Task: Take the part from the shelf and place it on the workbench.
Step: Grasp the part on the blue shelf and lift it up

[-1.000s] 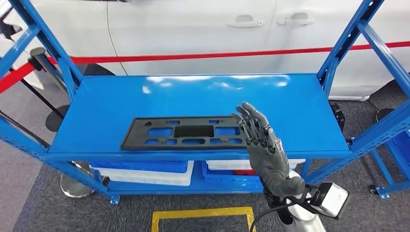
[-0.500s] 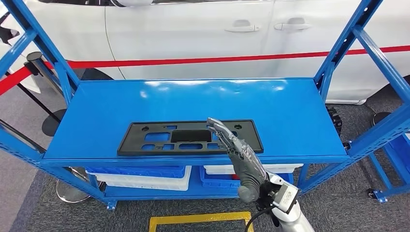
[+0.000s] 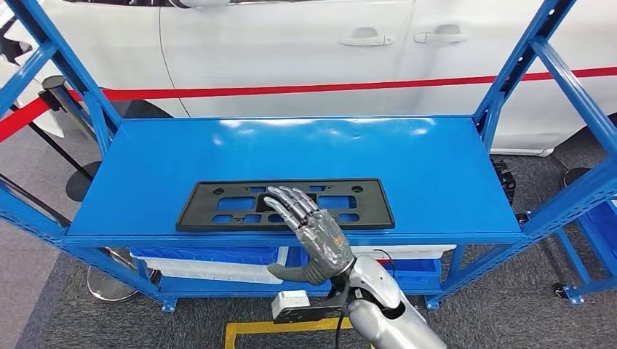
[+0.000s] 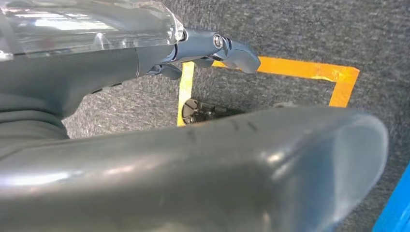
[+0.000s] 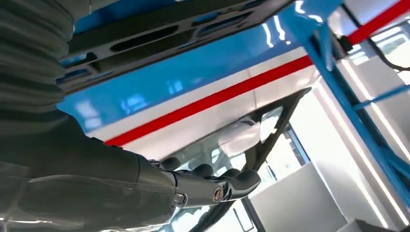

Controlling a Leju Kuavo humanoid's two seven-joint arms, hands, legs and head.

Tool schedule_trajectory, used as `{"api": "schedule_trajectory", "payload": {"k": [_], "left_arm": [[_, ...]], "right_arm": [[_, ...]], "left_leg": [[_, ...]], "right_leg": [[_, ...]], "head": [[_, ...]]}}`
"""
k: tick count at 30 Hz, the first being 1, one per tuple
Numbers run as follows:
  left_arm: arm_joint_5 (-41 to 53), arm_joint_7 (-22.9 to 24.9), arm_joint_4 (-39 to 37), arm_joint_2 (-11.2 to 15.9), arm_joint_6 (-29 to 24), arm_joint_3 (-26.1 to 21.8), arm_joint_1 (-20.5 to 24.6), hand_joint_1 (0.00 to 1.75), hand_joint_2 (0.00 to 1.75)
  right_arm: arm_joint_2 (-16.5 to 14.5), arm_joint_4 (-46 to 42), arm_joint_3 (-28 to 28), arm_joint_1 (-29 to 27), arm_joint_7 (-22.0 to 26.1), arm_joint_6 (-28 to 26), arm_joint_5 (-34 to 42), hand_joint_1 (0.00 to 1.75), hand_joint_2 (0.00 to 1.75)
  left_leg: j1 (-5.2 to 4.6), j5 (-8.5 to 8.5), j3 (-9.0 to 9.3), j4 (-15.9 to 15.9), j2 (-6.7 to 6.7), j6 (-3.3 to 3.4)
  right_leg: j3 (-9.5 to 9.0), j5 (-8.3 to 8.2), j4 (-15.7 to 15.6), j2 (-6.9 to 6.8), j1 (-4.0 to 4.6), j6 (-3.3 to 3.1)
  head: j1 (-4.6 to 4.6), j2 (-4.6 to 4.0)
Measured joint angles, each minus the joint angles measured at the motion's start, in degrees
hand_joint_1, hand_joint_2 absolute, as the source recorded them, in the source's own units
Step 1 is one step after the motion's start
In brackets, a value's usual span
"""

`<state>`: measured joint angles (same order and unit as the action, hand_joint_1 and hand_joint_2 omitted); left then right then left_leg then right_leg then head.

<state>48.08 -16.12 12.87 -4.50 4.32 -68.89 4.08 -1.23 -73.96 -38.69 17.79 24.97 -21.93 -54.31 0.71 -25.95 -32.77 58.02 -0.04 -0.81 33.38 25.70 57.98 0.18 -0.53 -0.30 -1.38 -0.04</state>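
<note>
The black perforated plastic panel (image 3: 285,206), the part to be moved, lies flat near the front edge of the blue shelf (image 3: 436,167), and the right hand (image 3: 309,229) hovers over the panel's front middle with fingers spread and nothing held, the thumb hanging below the shelf's front lip. This looks like the reach-to-grasp step: the next move likely calls for lowering the fingers onto the panel and bringing the thumb up under its front edge. The left hand (image 4: 203,46) hangs over the carpet beside the yellow floor tape (image 4: 290,70), apparently open, though the view is too close to be sure.
</note>
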Motion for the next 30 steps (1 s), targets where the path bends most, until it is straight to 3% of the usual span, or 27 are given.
{"api": "schedule_trajectory", "payload": {"k": [2, 4, 6, 7, 10, 12, 16, 18, 20, 21, 22, 23, 24, 26, 27, 30], "left_arm": [[0.16, -0.13, 0.0, 0.0, -0.04, 0.0, 0.04, 0.0, 0.0], [0.38, -0.25, 0.0, -0.01, -0.09, 0.0, 0.0, 0.0, 0.0], [0.62, -0.33, -0.01, -0.01, -0.1, 0.01, -0.09, 0.0, 0.0], [0.66, -0.34, -0.01, -0.01, -0.09, 0.01, -0.12, 0.0, 0.0], [0.69, -0.37, 0.0, 0.03, -0.1, 0.01, -0.05, 0.0, 0.0], [0.72, -0.4, 0.0, 0.04, -0.1, 0.02, -0.02, 0.0, 0.0], [1.07, -0.42, -0.02, 0.0, -0.06, 0.0, -0.15, 0.0, 0.0], [1.34, -0.43, -0.01, 0.01, 0.04, 0.0, 0.0, 0.0, 0.0], [1.66, -0.44, 0.0, 0.12, 0.16, 0.0, 0.08, 0.0, 0.0], [1.81, -0.44, 0.0, 0.18, 0.23, 0.0, 0.07, 0.0, 0.0], [1.91, -0.44, 0.0, 0.23, 0.3, 0.0, 0.05, 0.0, 0.0], [1.98, -0.43, 0.0, 0.26, 0.35, 0.0, 0.04, 0.0, 0.0], [2.02, -0.43, 0.0, 0.27, 0.4, 0.01, 0.05, 0.0, 0.0], [2.05, -0.42, -0.01, 0.28, 0.45, 0.02, 0.13, 0.0, 0.0], [2.05, -0.42, -0.01, 0.29, 0.46, 0.02, 0.17, 0.0, 0.0], [2.02, -0.4, -0.02, 0.37, 0.45, 0.02, 0.19, 0.0, 0.0]], "right_arm": [[-1.35, 2.72, -1.64, 1.48, -2.38, -2.12, -4.03, 0.0, 1.75], [-2.77, 5.77, -3.13, 2.83, -4.42, -3.71, -7.18, 0.0, 1.75], [-3.95, 8.88, -4.54, 3.96, -5.95, -4.62, -9.65, 0.0, 1.75], [-4.41, 10.08, -5.07, 4.37, -6.34, -4.77, -10.39, 0.0, 1.75], [-5.79, 12.66, -6.12, 5.6, -6.92, -4.87, -11.08, 0.0, 1.75], [-6.35, 13.87, -6.58, 6.34, -7.15, -4.97, -11.33, 0.0, 1.75], [-7.29, 16.07, -7.53, 7.75, -8.48, -5.03, -13.18, 0.0, 1.75], [-7.99, 17.51, -8.07, 8.88, -9.74, -5.04, -14.01, 0.0, 1.75], [-8.61, 19.27, -8.5, 9.85, -11.02, -5.09, -14.7, 0.0, 1.75], [-8.9, 20.22, -8.64, 10.24, -11.63, -5.12, -14.96, 0.0, 1.75], [-9.2, 21.1, -8.73, 10.66, -12.14, -5.14, -15.12, 0.0, 1.75], [-9.56, 21.96, -8.78, 11.19, -12.6, -5.17, -15.23, 0.0, 1.75], [-10.0, 22.75, -8.8, 11.83, -12.99, -5.23, -15.3, 0.0, 1.75], [-10.95, 24.41, -8.81, 13.38, -13.57, -5.47, -15.51, 0.0, 1.75], [-11.45, 25.4, -8.81, 14.15, -13.86, -5.64, -15.68, 0.0, 1.75], [-12.74, 28.73, -8.79, 16.0, -14.6, -6.04, -16.27, 0.0, 1.75]], "left_leg": [[0.13, -2.21, -1.35, 3.29, -0.01, -0.46], [0.17, -6.01, -4.76, 10.81, -0.01, -0.66], [0.17, -7.68, -7.51, 16.46, 0.0, -0.78], [0.17, -6.98, -7.55, 16.42, 0.0, -0.76], [0.08, -1.32, -2.51, 5.67, 0.0, -0.32], [-0.1, 0.13, -0.39, 0.94, -0.07, 0.18], [0.11, 0.4, -0.3, 0.12, -0.08, 1.23], [0.26, 0.59, -0.3, -0.1, 0.0, 1.73], [0.22, 0.61, -0.41, -0.09, 0.01, 1.91], [0.21, 0.61, -0.41, -0.07, -0.01, 1.91], [0.21, 0.6, -0.4, -0.03, -0.04, 1.9], [0.21, 0.57, -0.35, 0.01, -0.07, 1.86], [0.2, 0.52, -0.27, 0.05, -0.1, 1.79], [0.09, 0.43, -0.25, 0.11, -0.12, 1.45], [0.04, 0.45, -0.31, 0.11, -0.11, 1.2], [-0.02, 0.53, -0.4, -0.18, -0.11, 0.23]], "right_leg": [[-0.15, -0.24, -0.4, -0.06, -0.17, -0.83], [-0.13, -0.22, -0.41, -0.14, 0.0, -1.22], [-0.14, -0.15, -0.32, -0.16, 0.24, -1.35], [-0.18, -0.11, -0.26, -0.15, 0.32, -1.38], [-0.28, 0.25, 0.21, -0.04, 0.49, -1.12], [-0.06, 0.41, 0.52, 0.02, 0.66, -0.7], [0.4, 1.09, 1.38, 0.01, 0.68, 0.29], [2.57, 4.0, 6.15, -0.01, 0.46, 0.85], [6.15, 7.32, 13.66, -0.04, 0.24, 1.2], [7.38, 7.83, 16.1, -0.05, 0.16, 1.27], [7.59, 7.16, 16.36, -0.06, 0.13, 1.24], [6.73, 5.49, 14.37, -0.07, 0.13, 1.1], [4.98, 3.26, 10.62, -0.07, 0.17, 0.83], [1.53, 0.43, 3.28, -0.06, 0.47, 0.21], [0.69, -0.02, 1.3, -0.04, 0.65, 0.0], [0.47, -0.17, 0.14, 0.05, 0.72, -0.51]], "head": [[-0.05, 0.0], [-0.09, 0.0], [-0.07, 0.0], [-0.07, 0.0], [-0.07, 0.0], [-0.03, 0.0], [0.06, 0.0], [0.13, 0.0], [0.16, 0.0], [0.16, 0.0], [0.16, 0.0], [0.17, 0.0], [0.17, 0.0], [0.16, 0.0], [0.15, 0.0], [0.14, 0.0]]}}
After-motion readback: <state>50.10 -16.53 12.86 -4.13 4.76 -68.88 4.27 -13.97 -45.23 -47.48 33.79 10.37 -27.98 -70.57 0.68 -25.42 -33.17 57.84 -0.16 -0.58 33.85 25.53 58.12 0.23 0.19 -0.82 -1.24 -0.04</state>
